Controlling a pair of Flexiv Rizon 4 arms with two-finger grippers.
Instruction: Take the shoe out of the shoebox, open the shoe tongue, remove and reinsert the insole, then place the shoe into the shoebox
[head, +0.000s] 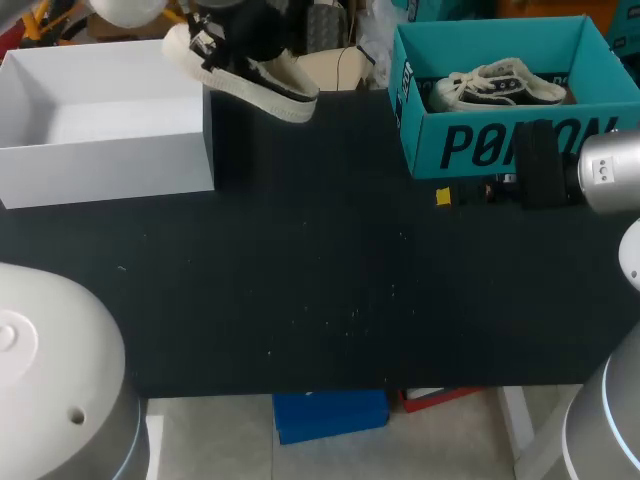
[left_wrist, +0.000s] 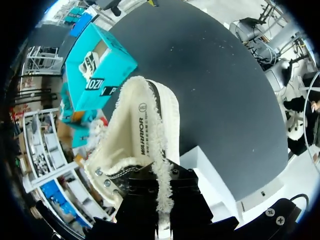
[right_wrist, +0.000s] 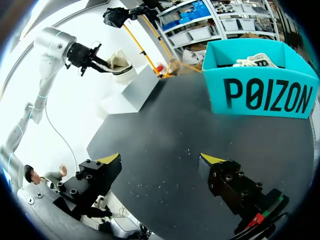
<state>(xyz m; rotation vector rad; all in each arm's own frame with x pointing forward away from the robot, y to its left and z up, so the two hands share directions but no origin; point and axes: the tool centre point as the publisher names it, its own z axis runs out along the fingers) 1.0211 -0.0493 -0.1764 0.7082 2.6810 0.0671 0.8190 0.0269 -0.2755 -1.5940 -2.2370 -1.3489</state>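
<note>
A cream low-top shoe (head: 262, 82) with a frayed edge hangs in the air beside the white shoebox (head: 100, 150), over the table's back edge. My left gripper (head: 222, 38) is shut on its collar; in the left wrist view the black fingers (left_wrist: 150, 187) pinch the shoe (left_wrist: 140, 135) near the lace eyelets, heel pointing away. Far to the right, my right gripper (head: 470, 192) stands open over the table in front of a teal box (head: 500, 140). In the right wrist view its yellow-tipped jaws (right_wrist: 162, 160) are wide apart with nothing between them.
The teal box (right_wrist: 260, 85) holds a second shoe (head: 500, 85) with white laces. The white shoebox (left_wrist: 210, 170) stands open at the table's back left. The black table (head: 320, 290) stretches between both boxes.
</note>
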